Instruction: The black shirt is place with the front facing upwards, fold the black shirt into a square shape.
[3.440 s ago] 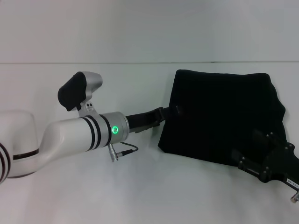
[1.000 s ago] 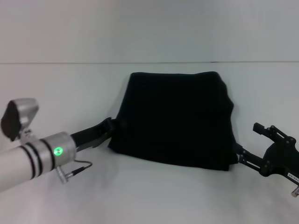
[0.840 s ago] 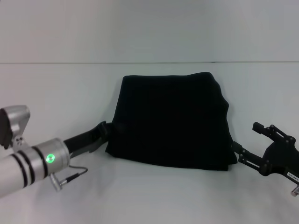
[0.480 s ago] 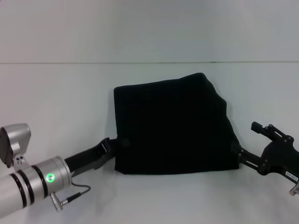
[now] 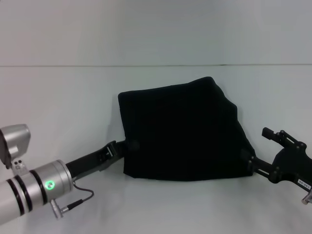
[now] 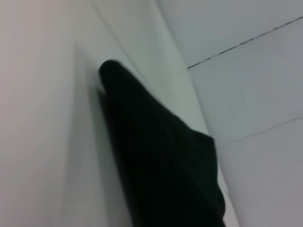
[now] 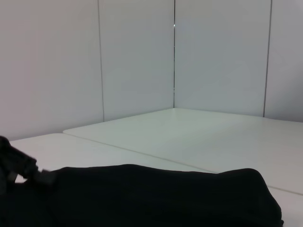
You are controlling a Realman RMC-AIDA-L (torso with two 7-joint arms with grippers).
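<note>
The black shirt (image 5: 180,131) lies on the white table as a folded, roughly square black bundle; no letters or neck label show. My left gripper (image 5: 126,146) is at its near left corner, slightly open and opening at the cloth edge. My right gripper (image 5: 248,158) is at its near right corner, open at the cloth there. The left one is at the near edge, low at the table. The left wrist view shows the shirt (image 6: 161,161) as a dark fold running away over the table. The right wrist view shows its near edge (image 7: 156,196) as a low black ridge.
The white table (image 5: 73,97) reaches back to a far edge against a plain white wall (image 5: 156,29). The left arm (image 5: 34,187) lies low across the near left part of the table. A panelled wall (image 7: 213,56) shows in the right wrist view.
My left gripper has dragged the shirt leftward from the right side to the middle, then pulled its near edge toward me. In the last half second it has moved a little.
</note>
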